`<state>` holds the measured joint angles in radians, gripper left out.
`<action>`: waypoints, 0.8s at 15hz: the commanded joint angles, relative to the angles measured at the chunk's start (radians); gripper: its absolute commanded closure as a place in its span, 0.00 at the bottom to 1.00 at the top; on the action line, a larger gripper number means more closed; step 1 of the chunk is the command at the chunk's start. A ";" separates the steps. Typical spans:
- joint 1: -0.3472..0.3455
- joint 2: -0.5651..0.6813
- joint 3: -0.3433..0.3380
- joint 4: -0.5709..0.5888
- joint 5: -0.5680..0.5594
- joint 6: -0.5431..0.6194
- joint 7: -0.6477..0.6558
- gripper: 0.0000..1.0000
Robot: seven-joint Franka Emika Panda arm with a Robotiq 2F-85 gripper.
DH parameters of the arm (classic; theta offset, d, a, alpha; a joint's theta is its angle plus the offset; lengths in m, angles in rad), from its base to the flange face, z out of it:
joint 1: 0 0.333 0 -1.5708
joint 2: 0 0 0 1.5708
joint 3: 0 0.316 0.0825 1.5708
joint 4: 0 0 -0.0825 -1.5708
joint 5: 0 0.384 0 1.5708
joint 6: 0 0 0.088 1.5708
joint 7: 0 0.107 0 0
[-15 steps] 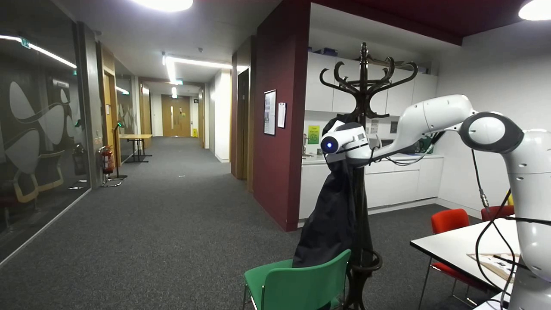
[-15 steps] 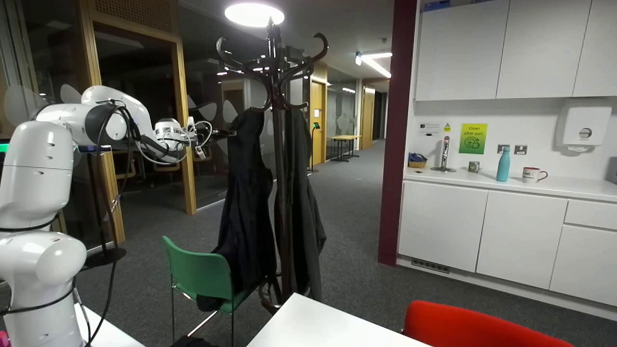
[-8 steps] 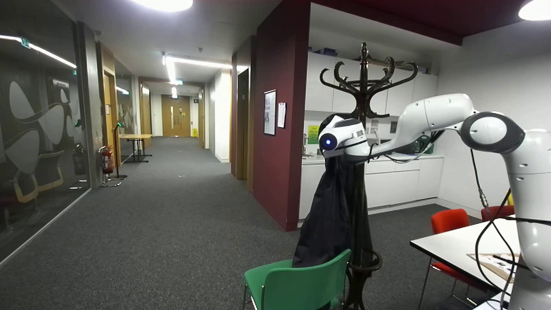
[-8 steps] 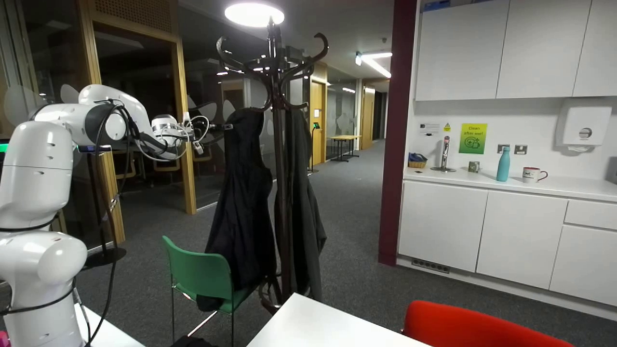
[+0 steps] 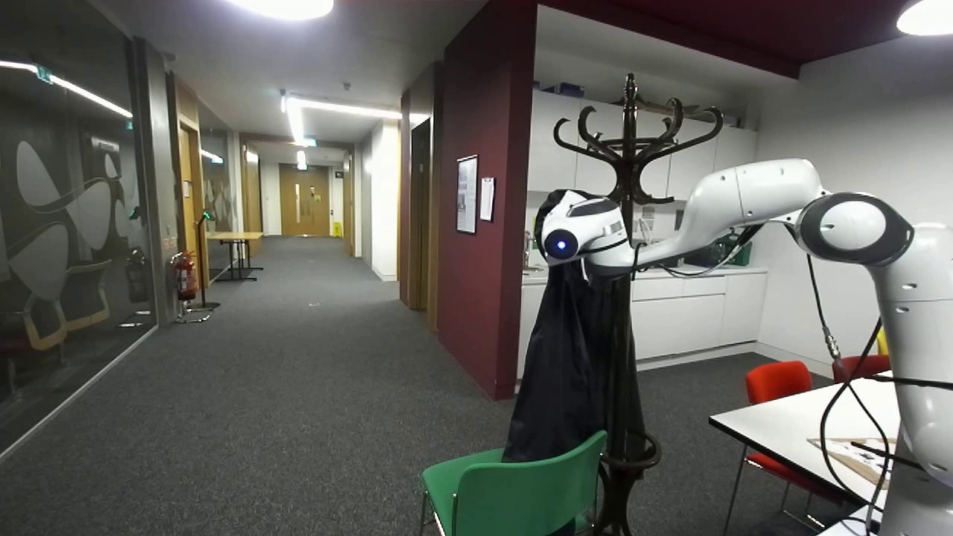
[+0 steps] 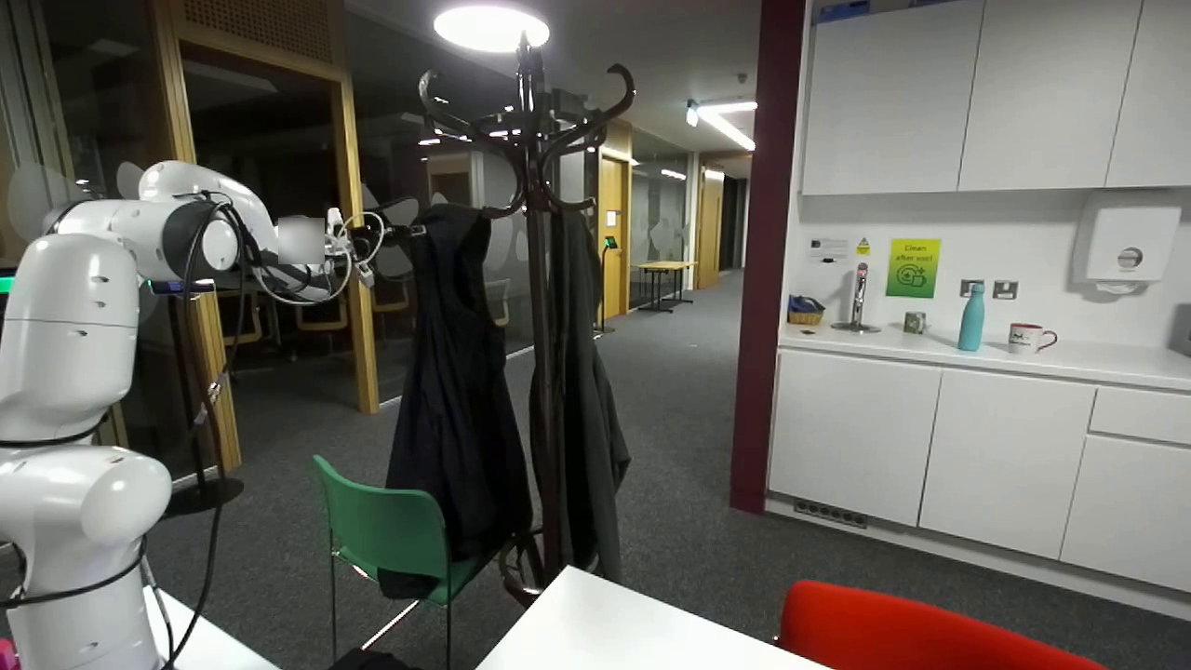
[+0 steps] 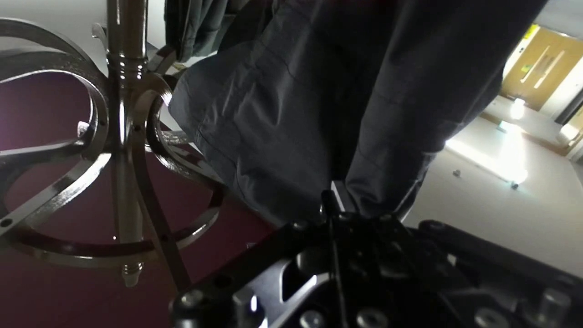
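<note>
While the hand [image 6: 415, 230] clamps a dark coat [image 6: 456, 400] beside the coat stand [image 6: 532, 172], gripping looks done but release remains.

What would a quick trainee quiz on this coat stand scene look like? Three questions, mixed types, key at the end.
1. Multiple choice. How does the gripper stand to the dark coat?
A) spread wide, apart from it
B) clamped on its cloth
C) closed, well away from it

2. True or false. In an exterior view, the teal bottle stands on the counter between the tap and the mug.

3. Fill the gap. The chair close beside the coat stand is ____ in colour.

Key:
1. B
2. True
3. Green
</note>
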<state>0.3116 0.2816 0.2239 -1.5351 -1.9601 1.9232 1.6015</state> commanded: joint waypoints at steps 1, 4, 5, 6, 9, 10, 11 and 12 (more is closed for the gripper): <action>0.023 0.010 0.012 0.042 -0.073 -0.005 -0.026 1.00; 0.035 0.014 0.022 0.039 -0.095 -0.001 -0.027 1.00; 0.039 0.016 0.025 0.037 -0.100 0.003 -0.028 1.00; 0.042 0.018 0.029 0.035 -0.102 0.005 -0.028 1.00; 0.052 0.028 0.039 0.031 -0.110 0.009 -0.032 1.00; 0.055 0.029 0.043 0.027 -0.110 0.011 -0.032 1.00; 0.059 0.027 0.049 0.020 -0.106 0.005 -0.031 1.00; 0.064 0.023 0.053 0.012 -0.102 0.003 -0.030 1.00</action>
<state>0.3638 0.3112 0.2668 -1.5351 -2.0319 1.9267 1.5968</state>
